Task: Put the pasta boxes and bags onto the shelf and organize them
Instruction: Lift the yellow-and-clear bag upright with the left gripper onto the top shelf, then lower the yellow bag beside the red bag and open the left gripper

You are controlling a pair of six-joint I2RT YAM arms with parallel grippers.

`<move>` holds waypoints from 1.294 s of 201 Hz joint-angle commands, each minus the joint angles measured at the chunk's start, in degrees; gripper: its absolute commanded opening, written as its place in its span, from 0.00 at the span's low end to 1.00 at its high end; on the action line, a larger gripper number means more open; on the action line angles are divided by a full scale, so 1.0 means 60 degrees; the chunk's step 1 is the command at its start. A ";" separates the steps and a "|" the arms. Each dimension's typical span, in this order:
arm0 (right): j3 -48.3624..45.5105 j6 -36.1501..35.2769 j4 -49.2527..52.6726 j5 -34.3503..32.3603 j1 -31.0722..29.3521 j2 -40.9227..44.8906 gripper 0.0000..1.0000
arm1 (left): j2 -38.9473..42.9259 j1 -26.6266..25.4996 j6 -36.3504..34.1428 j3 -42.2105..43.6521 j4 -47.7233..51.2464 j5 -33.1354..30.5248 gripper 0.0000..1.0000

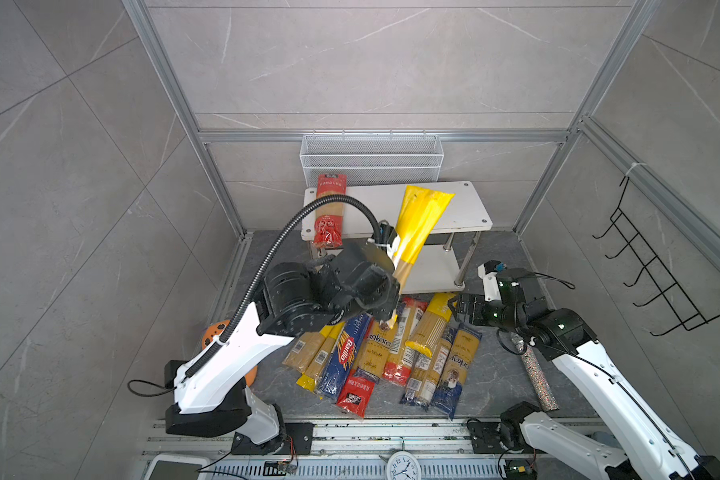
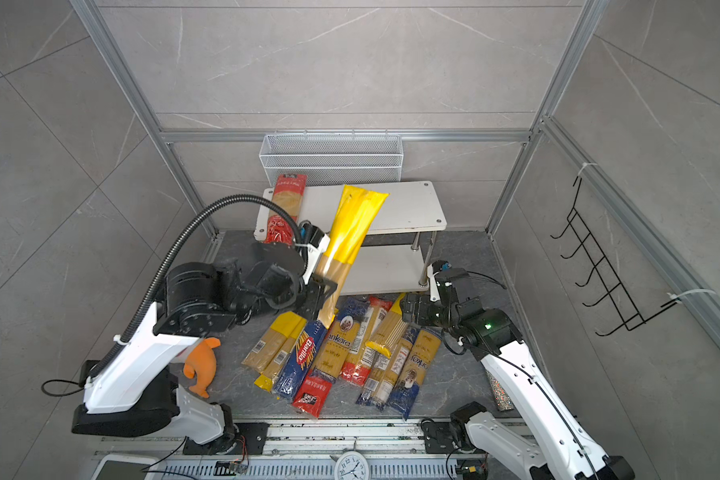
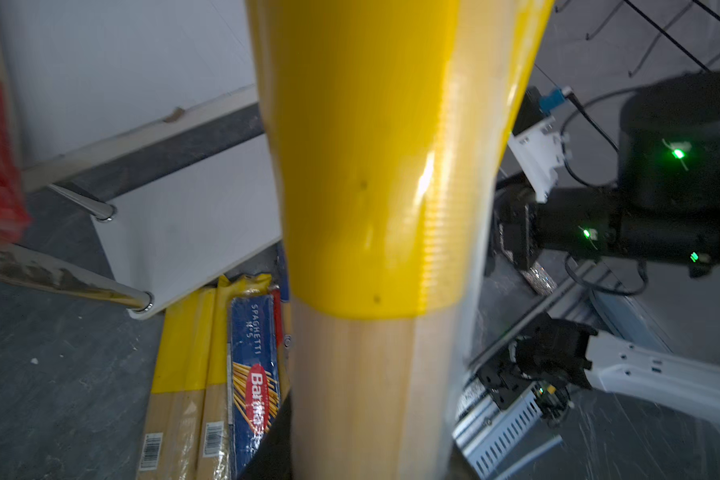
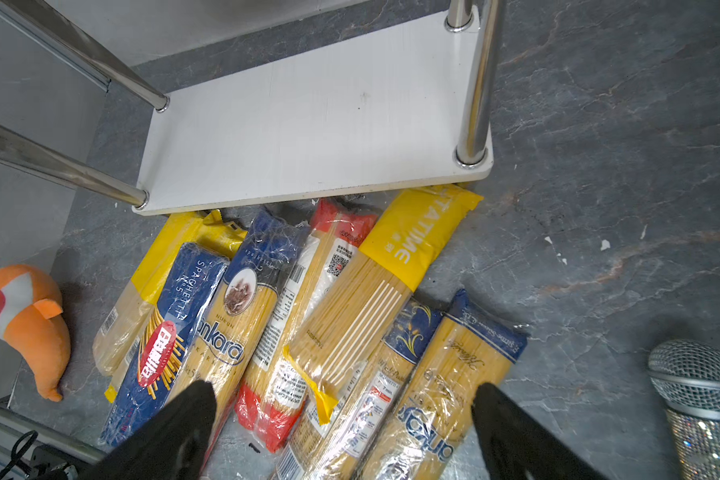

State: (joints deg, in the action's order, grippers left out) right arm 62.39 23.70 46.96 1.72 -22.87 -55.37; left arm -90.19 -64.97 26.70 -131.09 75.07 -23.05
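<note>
The left gripper (image 2: 321, 293) pinched a glossy yellow-ended packet (image 2: 356, 224), tilted before the smooth white shelf (image 2: 412, 208); the right gripper (image 4: 341, 388) stood spread above crinkly film packets (image 4: 350, 316).

The dark stone table (image 1: 495, 374) carries the white shelf (image 1: 454, 208), beyond both end effectors. A red packet (image 1: 330, 208) lies flat on its top board, past the left end effector (image 2: 321, 295). Packets (image 1: 391, 353) lie side by side on the table under the right end effector (image 4: 341, 385). A glittery microphone (image 4: 699, 399) lies beside it, and a plush toy (image 2: 202, 365) well to the left of the left one.
</note>
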 commanded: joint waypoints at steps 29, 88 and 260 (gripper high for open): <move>0.0596 -0.0255 0.0179 -0.0008 -0.0025 0.0090 1.00 | -0.1403 0.1863 -0.1038 -0.2810 -0.0857 -0.1461 0.00; 0.0602 -0.0413 -0.0002 -0.0008 -0.0025 -0.0116 1.00 | -0.2839 0.2965 -0.1139 -0.3797 -0.1961 -0.0746 0.00; 0.0432 -0.0442 -0.0410 -0.0382 0.0006 -0.0617 1.00 | -0.3090 0.4024 -0.0342 -0.3222 -0.2196 0.0003 0.31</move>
State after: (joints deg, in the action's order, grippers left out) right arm 64.77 21.17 44.77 0.86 -22.85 -60.12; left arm -111.44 -41.12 23.40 -149.69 71.48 -21.98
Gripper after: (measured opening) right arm 0.998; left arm 0.293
